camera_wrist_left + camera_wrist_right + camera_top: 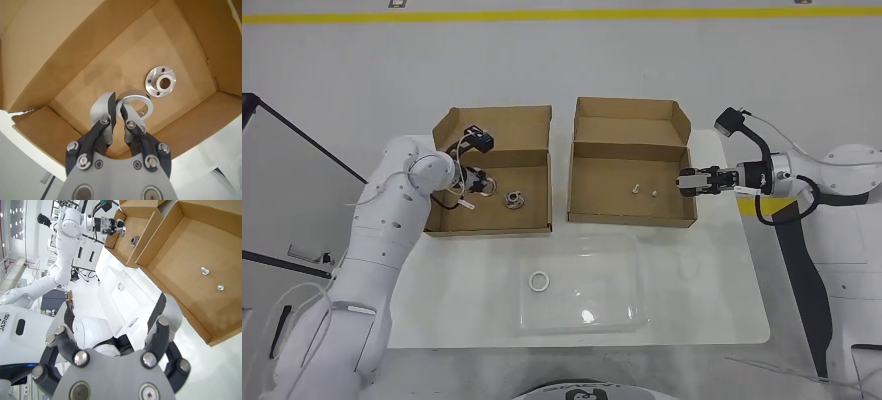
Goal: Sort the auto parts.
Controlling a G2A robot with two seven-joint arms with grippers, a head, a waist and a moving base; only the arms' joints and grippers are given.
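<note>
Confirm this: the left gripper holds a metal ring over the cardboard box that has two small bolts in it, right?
Not quite. The left gripper holds the metal ring over the box containing a flanged hub, as the left wrist view shows. The two small bolts lie in the other box, seen in the right wrist view.

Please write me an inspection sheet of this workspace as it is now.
Surface: white table bearing left box, right box and clear tray.
Job's things: flanged hub on the left box floor; metal ring held over that box; two bolts in the right box; white ring in the tray.
Clutter: nothing seen.
Grippers: left gripper shut on the metal ring, one finger inside it; right gripper open, empty, at the right box's edge.
Cables: cables looped at the left wrist; black cable at the right arm.
Surroundings: grey floor, yellow line.
</note>
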